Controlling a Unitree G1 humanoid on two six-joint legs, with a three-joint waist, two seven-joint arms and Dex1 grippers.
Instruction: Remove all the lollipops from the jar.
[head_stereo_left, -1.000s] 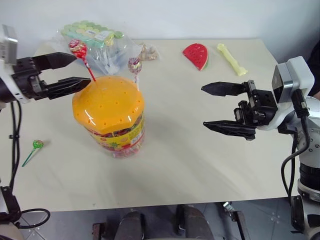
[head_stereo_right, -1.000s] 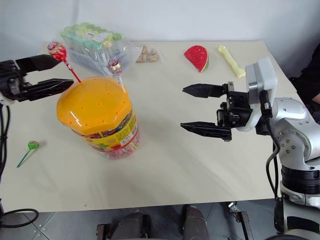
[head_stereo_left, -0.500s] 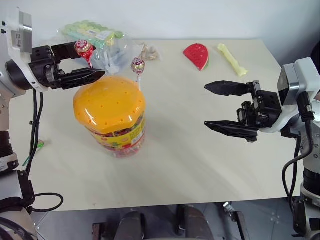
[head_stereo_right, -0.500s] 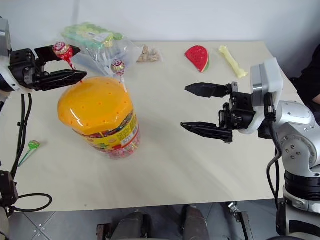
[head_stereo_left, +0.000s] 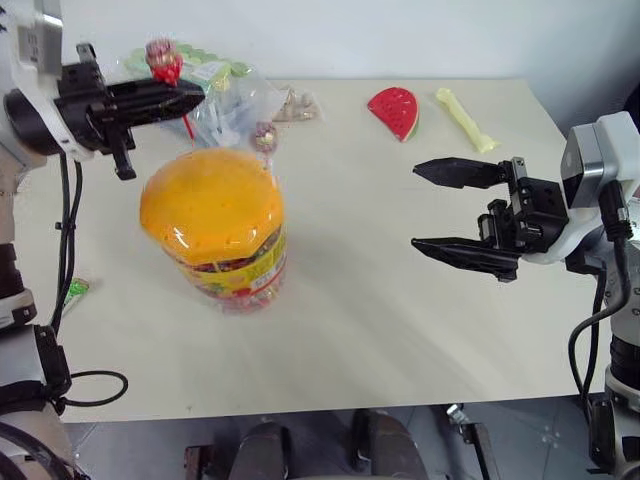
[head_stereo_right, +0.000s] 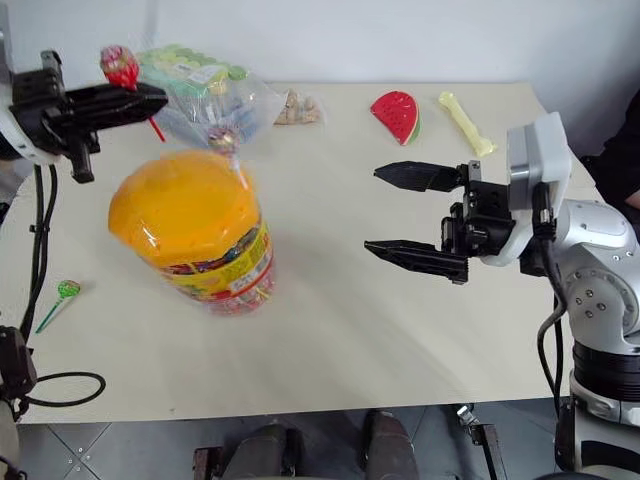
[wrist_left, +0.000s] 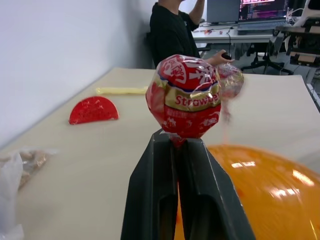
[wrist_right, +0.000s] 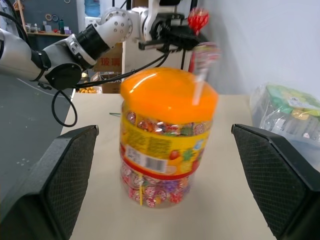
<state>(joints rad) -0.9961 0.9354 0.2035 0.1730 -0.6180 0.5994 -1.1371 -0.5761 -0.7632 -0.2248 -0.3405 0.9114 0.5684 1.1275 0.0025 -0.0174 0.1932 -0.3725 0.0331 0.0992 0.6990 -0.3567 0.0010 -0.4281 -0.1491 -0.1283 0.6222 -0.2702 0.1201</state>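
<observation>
Jar (head_stereo_left: 214, 232) stands on table (head_stereo_left: 400, 330), one lollipop (head_stereo_left: 264, 137) in its orange lid. Left gripper (head_stereo_left: 180, 97), above jar's left, clamps red-stick lollipop (head_stereo_right: 119, 66). Green-stick lollipop (head_stereo_right: 62, 295) lies left of jar; clear bag (head_stereo_left: 215, 85) behind. Right gripper (head_stereo_left: 438, 207) gapes right of jar.

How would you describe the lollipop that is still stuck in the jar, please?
Find the orange-lidded jar on the table. At the lid's far edge one lollipop pokes up on a pale stick. Unlike the red lollipop gripped by the left gripper, nothing holds it.
</observation>
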